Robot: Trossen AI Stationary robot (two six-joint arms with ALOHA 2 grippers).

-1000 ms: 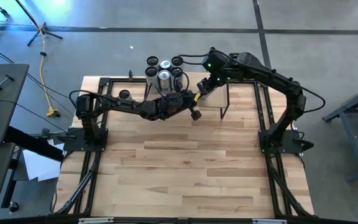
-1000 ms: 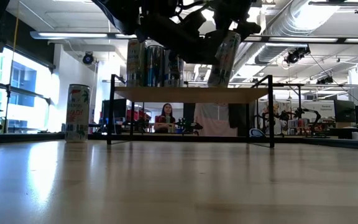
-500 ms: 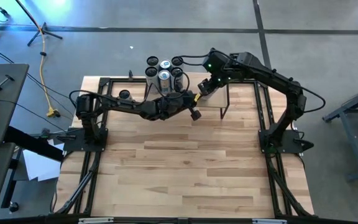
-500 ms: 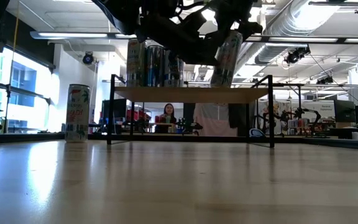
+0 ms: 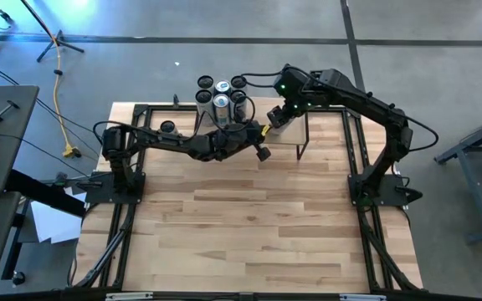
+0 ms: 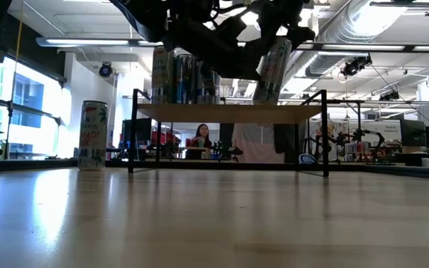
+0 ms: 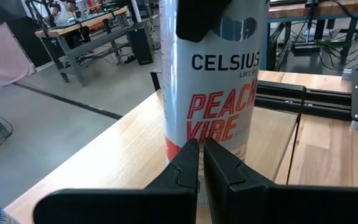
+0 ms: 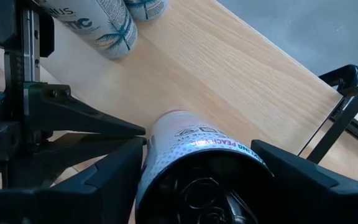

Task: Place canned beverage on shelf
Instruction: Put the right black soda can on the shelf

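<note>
My right gripper (image 5: 276,115) is shut on a white Celsius can (image 6: 272,71), which is tilted over the right part of the shelf (image 6: 229,112). The shelf is a light-wood board on black legs at the table's far side. The can also shows in the left wrist view (image 7: 219,93) and the right wrist view (image 8: 191,155). My left gripper (image 5: 262,153) is shut and empty, just on the near side of the can, with its fingertips (image 7: 201,152) pointing at the can's lower part. I cannot tell whether they touch it. My right gripper pinches the can near its top end (image 7: 197,25) between its two fingers (image 8: 104,177), one on each side. The fingers come from above, pointing down. The can is tilted, its top leaning toward the table's right. Its bottom (image 6: 264,99) is at the shelf board; whether it rests there I cannot tell.
Several cans (image 5: 220,92) stand in a cluster on the shelf's left part (image 6: 181,78). They also show in the right wrist view (image 8: 104,25). One more can (image 6: 93,134) stands on the table at the far left (image 5: 167,127). A person sits in the room beyond the table.
My right gripper has edged a little toward the table's right edge with the can, which stays tilted over the shelf.
</note>
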